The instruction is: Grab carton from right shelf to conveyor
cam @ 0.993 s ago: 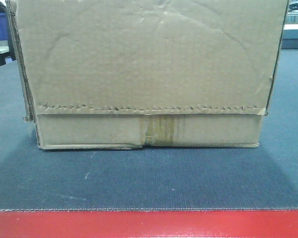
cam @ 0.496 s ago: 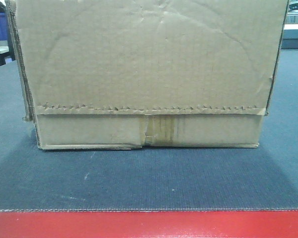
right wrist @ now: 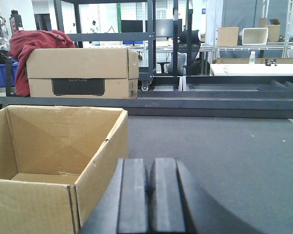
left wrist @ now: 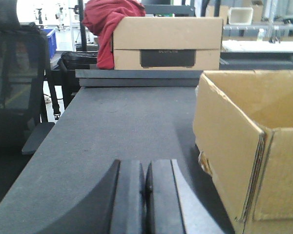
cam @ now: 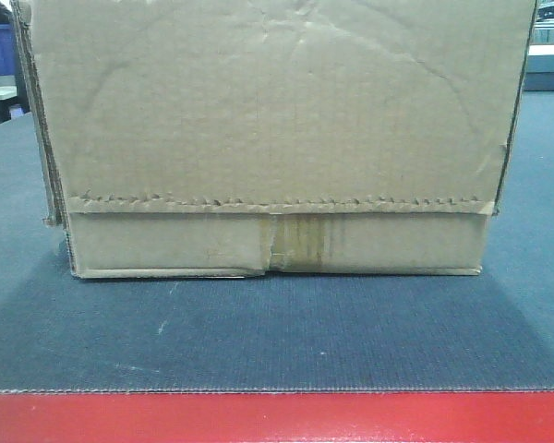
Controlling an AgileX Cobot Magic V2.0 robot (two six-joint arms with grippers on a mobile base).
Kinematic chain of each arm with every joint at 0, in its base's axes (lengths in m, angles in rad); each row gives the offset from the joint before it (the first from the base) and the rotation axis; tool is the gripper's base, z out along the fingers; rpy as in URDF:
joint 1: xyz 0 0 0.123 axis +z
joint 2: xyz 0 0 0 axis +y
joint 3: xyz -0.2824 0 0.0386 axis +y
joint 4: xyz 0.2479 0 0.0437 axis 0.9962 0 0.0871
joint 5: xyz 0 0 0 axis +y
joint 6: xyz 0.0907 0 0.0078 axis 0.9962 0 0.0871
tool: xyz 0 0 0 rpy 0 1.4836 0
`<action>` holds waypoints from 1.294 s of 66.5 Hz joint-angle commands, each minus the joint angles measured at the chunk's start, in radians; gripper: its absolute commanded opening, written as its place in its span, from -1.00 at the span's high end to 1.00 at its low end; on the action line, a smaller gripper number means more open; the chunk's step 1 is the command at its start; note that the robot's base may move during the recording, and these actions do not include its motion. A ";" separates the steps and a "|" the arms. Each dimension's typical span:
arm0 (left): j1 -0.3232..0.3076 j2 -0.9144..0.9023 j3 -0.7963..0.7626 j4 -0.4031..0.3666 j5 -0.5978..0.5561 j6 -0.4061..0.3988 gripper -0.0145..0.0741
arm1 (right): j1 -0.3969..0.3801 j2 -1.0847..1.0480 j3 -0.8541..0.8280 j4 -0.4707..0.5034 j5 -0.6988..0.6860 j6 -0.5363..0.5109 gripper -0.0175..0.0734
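An open-topped brown carton (cam: 277, 138) sits flat on the dark grey conveyor (cam: 277, 332) belt, between the two grippers. The left gripper (left wrist: 147, 187), fingers pressed together and empty, has it to its right; the right gripper (right wrist: 149, 187), fingers likewise together, has it to its left. No writing is legible on it.

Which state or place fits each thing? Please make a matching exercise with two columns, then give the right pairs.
Things:
1. carton
2. belt edge
3. left fingers
4. red cloth

States or places:
A. bright red strip, nearest the front camera
B. closed together, left of the carton
C. draped over a far closed box
D. open at the top, resting on the belt

Pairs: 1-D, 2-A, 3-B, 4-C
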 commanded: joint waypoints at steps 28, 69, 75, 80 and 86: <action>0.253 -0.019 0.430 -0.379 -0.467 0.242 0.69 | 0.000 -0.004 0.001 -0.014 -0.024 -0.008 0.77; 0.270 -0.019 0.519 -0.374 -0.641 0.242 0.69 | 0.000 -0.004 0.001 -0.014 -0.024 -0.008 0.77; 0.270 -0.019 0.519 -0.374 -0.641 0.242 0.69 | 0.000 -0.004 0.001 -0.014 -0.024 -0.008 0.77; 0.270 -0.019 0.519 -0.374 -0.641 0.242 0.69 | 0.000 -0.004 0.001 -0.014 -0.022 -0.008 0.77; 0.270 -0.019 0.519 -0.374 -0.641 0.242 0.69 | 0.000 -0.004 0.001 -0.014 -0.024 -0.008 0.77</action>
